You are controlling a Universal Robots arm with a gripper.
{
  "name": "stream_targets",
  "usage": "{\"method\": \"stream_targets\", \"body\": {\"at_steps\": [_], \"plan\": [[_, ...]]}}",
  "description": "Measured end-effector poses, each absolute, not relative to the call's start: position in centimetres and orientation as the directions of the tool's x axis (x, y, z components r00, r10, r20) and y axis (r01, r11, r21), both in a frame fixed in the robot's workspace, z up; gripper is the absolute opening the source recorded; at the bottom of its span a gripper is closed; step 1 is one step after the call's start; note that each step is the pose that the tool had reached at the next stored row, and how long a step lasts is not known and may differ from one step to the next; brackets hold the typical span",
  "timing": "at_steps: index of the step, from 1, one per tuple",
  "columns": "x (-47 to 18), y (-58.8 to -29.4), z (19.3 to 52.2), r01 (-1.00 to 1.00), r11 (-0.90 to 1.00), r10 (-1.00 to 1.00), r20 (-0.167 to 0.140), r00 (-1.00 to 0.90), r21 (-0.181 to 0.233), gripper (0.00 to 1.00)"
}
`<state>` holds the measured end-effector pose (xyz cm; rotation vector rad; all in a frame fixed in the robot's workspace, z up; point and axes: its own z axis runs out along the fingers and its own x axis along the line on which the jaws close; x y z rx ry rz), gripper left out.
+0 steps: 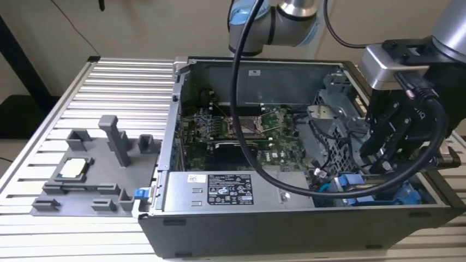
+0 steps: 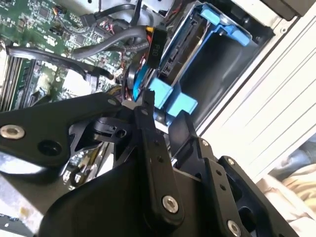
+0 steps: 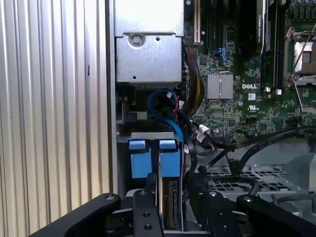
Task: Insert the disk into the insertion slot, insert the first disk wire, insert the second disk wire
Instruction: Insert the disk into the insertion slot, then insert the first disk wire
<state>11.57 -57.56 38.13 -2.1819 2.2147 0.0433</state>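
Note:
The disk (image 3: 169, 205) stands edge-on in its bright blue carrier (image 2: 173, 98), low in the insertion slot (image 2: 222, 64) at the corner of the open computer case (image 1: 291, 229). In both wrist views my gripper (image 2: 165, 112) straddles the carrier's end tabs, and its black fingers (image 3: 146, 202) stand part open on the two sides. In the exterior view my gripper (image 1: 378, 164) hangs over the blue carrier (image 1: 357, 188) at the case's right. A thin blue wire (image 3: 159, 106) and black cables with a black plug (image 2: 154, 47) lie loose just beyond the disk.
The motherboard (image 1: 233, 128) fills the case's middle, and the silver power supply (image 1: 218, 191) sits along its front. A perforated metal cage (image 3: 247, 177) stands beside the slot. A grey fixture (image 1: 95, 169) rests on the ribbed table (image 1: 117, 82). My arm's black cable (image 1: 240, 82) loops across the case.

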Motion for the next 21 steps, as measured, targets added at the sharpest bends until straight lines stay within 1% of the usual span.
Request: {"method": "stream_targets", "body": {"at_steps": [5, 6, 8, 13, 14, 21], "plan": [[11.6, -57.6, 39.7, -1.000, 0.015, -0.999, -0.041, -0.015, -0.004, 0.40], [11.6, -57.5, 39.8, -1.000, 0.014, -0.999, -0.041, -0.014, -0.009, 0.40], [11.5, -57.6, 39.8, -0.999, 0.013, -0.999, -0.046, -0.011, -0.038, 0.40], [11.5, -57.5, 39.8, -0.992, 0.009, -0.998, -0.062, -0.001, -0.125, 0.40], [11.5, -57.4, 39.8, -0.991, 0.006, -0.998, -0.062, 0.002, -0.131, 0.40], [11.6, -57.1, 39.6, -0.990, -0.055, -0.996, -0.065, 0.064, -0.131, 0.40]]}}
